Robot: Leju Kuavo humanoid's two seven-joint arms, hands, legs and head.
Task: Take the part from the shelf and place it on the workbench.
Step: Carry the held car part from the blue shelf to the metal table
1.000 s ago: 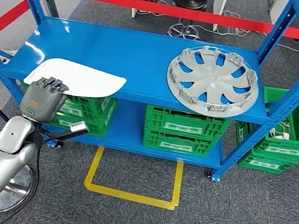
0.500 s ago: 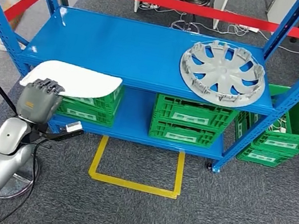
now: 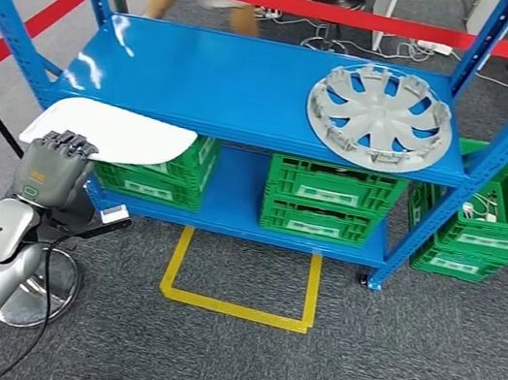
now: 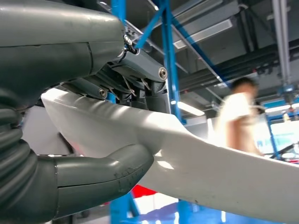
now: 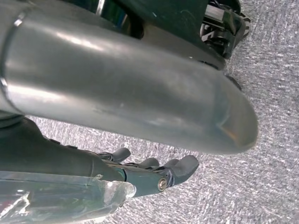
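White part (image 3: 116, 133) is pinched at one end by our left robot hand (image 3: 54, 169), long overhang beside the blue shelf (image 3: 252, 101); we risk it levering loose or clipping the frame.

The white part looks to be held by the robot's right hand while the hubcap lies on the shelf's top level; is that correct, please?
Not quite: the left hand holds the white part, not the right. The head view shows that arm coming in on the left, and the left wrist view shows the thumb under the part. The hubcap does lie on the shelf's top level.
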